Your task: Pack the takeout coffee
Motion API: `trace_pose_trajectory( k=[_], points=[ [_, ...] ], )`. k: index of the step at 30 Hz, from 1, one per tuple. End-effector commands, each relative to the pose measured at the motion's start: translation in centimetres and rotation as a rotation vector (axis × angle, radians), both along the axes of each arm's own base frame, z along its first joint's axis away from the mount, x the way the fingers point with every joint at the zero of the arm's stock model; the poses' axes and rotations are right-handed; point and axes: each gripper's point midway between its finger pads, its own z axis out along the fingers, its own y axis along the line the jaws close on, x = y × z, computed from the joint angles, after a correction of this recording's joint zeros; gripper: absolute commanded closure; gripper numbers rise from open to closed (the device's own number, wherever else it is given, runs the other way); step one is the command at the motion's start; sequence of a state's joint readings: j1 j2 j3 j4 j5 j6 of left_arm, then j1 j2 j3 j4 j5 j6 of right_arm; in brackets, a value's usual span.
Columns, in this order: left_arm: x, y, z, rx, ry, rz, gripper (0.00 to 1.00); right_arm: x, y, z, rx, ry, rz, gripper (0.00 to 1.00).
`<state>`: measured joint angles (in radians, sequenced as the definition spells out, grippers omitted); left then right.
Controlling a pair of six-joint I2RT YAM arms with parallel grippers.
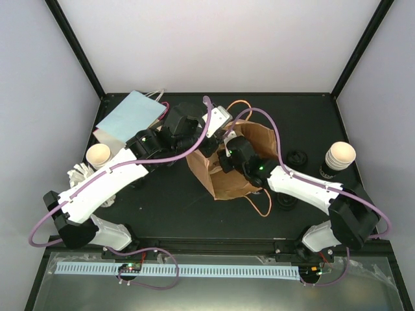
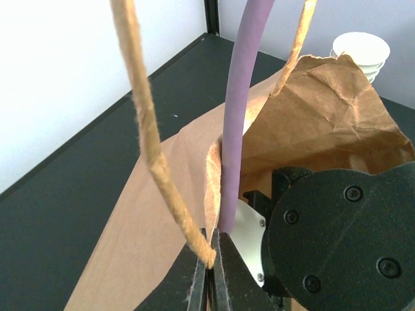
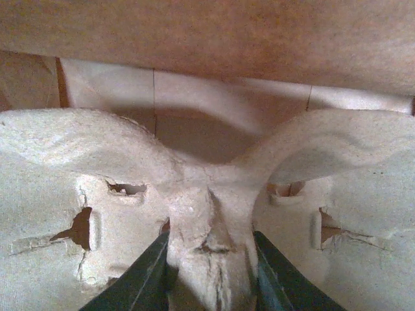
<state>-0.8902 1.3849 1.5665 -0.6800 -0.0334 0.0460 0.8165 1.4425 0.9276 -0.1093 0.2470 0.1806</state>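
Note:
The brown paper bag (image 1: 237,181) stands open mid-table. My left gripper (image 1: 209,144) is shut on the bag's rim where the twine handle (image 2: 152,149) is rooted, its jaws pressed together on the paper (image 2: 211,275). My right gripper (image 1: 228,159) is inside the bag, shut on the centre ridge of a pale pulp cup carrier (image 3: 84,162), a finger on either side of the ridge (image 3: 211,262). A stack of white paper cups (image 1: 338,159) stands at the right and also shows in the left wrist view (image 2: 361,52). One cup (image 1: 98,154) stands at the left. Neither has a lid on.
Two black lids (image 1: 296,157) (image 1: 286,201) lie on the table right of the bag. A flat pale-blue bag (image 1: 130,115) lies at the back left. White crumpled paper (image 1: 79,173) lies beside the left arm. The bag's inner wall (image 3: 194,32) is close above the carrier.

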Motion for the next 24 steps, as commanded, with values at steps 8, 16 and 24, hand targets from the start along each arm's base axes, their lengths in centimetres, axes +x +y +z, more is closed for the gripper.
trace_pose_trajectory(
  k=[8, 16, 24],
  points=[
    [-0.2, 1.0, 4.0, -0.022, -0.170, -0.021, 0.98, -0.1, 0.0, -2.9, -0.014, 0.063, -0.002, 0.71],
    [-1.1, 0.6, 4.0, -0.074, -0.139, -0.058, 0.98, 1.4, 0.7, -1.7, -0.023, 0.012, -0.005, 0.71],
    [-1.3, 0.7, 4.1, -0.110, -0.120, -0.047, 0.98, 2.2, 1.6, -1.8, -0.072, 0.021, 0.049, 0.72]
  ],
)
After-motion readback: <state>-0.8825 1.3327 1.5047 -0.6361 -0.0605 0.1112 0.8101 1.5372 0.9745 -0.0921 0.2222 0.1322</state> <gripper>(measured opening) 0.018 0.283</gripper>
